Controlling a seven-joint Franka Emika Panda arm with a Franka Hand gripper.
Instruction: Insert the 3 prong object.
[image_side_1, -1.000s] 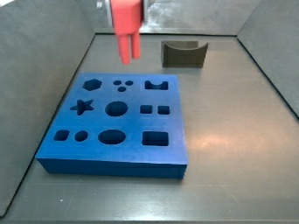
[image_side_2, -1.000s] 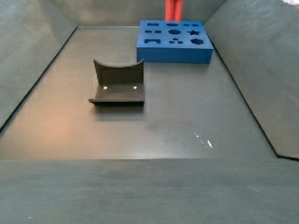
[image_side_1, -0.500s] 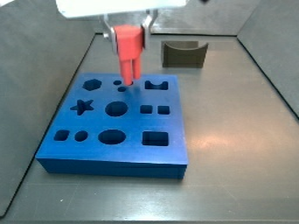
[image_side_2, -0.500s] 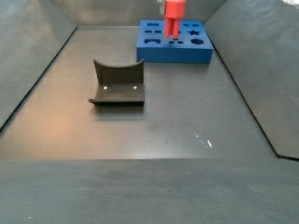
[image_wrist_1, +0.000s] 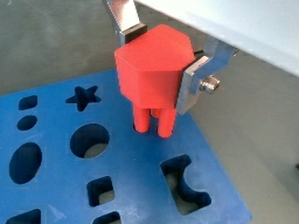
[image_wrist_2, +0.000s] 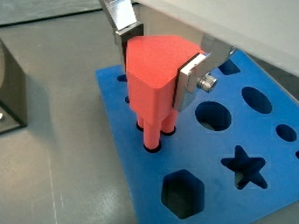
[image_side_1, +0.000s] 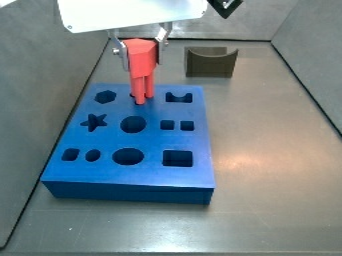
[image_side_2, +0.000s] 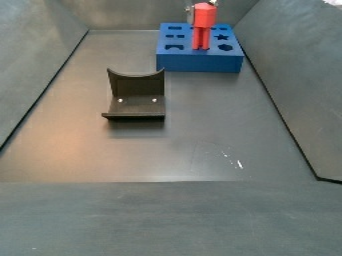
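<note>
Gripper (image_wrist_1: 162, 59) fingers (image_wrist_1: 201, 77) clamp the 3 prong object (image_wrist_1: 153, 74) by its upper block, one silver plate on each side; both wrist views show the plates pressed flat against the red body (image_wrist_2: 156, 70). The piece hangs upright, prongs pointing down. In a wrist view the prong tips (image_wrist_2: 152, 138) have reached the round holes of the blue foam block (image_wrist_2: 140, 179) and appear to sit just inside them; how deep they go cannot be told. In a side view the red piece (image_side_1: 140, 63) stands over the far row of the blue block (image_side_1: 147, 172), between the hexagon cut-out (image_side_1: 107, 97) to its left and the notched cut-out (image_side_1: 178, 97) to its right, with the gripper's white body (image_side_1: 127, 14) just above it.

Other cut-outs in the foam show clearly: a star (image_side_1: 92, 123), a large circle (image_side_1: 134, 124), a pair of small squares (image_side_1: 179, 125), and along the near row a rounded square with a small dot, a wide oval (image_side_1: 127, 156) and a rectangle (image_side_1: 177, 157).

From the opposite side view the foam block (image_side_2: 187, 62) lies at the far end of the desk (image_side_2: 201, 140), with the red piece (image_side_2: 203, 22) upright on it. A dark curved block (image_side_2: 134, 96) rests well apart from the foam, nearer that camera and to the left; the same block (image_side_1: 211, 62) shows beyond the foam's far right corner in a side view.
</note>
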